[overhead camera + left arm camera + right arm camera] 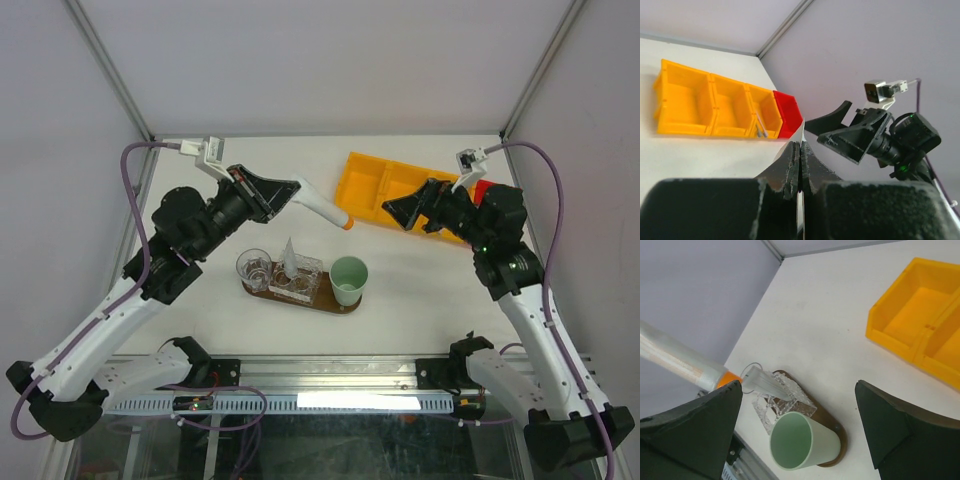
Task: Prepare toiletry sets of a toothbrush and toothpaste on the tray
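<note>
My left gripper (290, 190) is shut on the flat end of a white tube with an orange cap (325, 207), held in the air above and behind the tray. In the left wrist view the jaws (801, 147) pinch the tube's thin edge (803, 134). The dark brown oval tray (335, 305) bears a clear glass (253, 268), a cut-glass holder (300, 282) with a white tapered tube (290, 255) standing in it, and a mint-green cup (349, 278). My right gripper (412, 207) is open and empty over the yellow bin. The right wrist view shows the cup (800, 440) and tray (839, 432) beyond its gripper.
A yellow compartmented bin (385, 185) lies at the back right with a red bin (482, 190) at its end. One compartment holds thin grey sticks (760, 131). The cage posts and walls close in the back and sides.
</note>
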You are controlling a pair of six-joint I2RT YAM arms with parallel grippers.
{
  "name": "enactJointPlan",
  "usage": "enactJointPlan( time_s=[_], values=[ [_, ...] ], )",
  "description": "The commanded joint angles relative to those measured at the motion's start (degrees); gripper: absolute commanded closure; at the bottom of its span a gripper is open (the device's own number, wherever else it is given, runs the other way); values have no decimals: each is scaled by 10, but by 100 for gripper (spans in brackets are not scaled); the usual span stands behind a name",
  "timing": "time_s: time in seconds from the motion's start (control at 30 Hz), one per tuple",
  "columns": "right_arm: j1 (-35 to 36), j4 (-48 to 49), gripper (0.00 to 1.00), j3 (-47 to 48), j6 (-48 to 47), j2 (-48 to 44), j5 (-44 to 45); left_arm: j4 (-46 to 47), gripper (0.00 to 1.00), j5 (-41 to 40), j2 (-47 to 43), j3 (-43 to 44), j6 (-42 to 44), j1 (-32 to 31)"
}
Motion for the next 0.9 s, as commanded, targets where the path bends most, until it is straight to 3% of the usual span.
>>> enactJointPlan(
  time_s=[0.0, 0.23, 0.47, 0.87],
  values=[
    [-2, -57, 1, 67, -75, 11, 59, -70, 100, -27, -12, 53, 30, -11],
    [-5, -71, 1, 76, -88, -2, 71, -201, 100, -30, -12, 99, 39, -14],
    [-7, -77, 1, 63, -90, -14, 84, -255, 100, -26, 10, 124, 50, -37],
    [-10, -73, 1, 55, -90, -20, 76, -342, 100, -227, 69, 187, 78, -157]
  ],
)
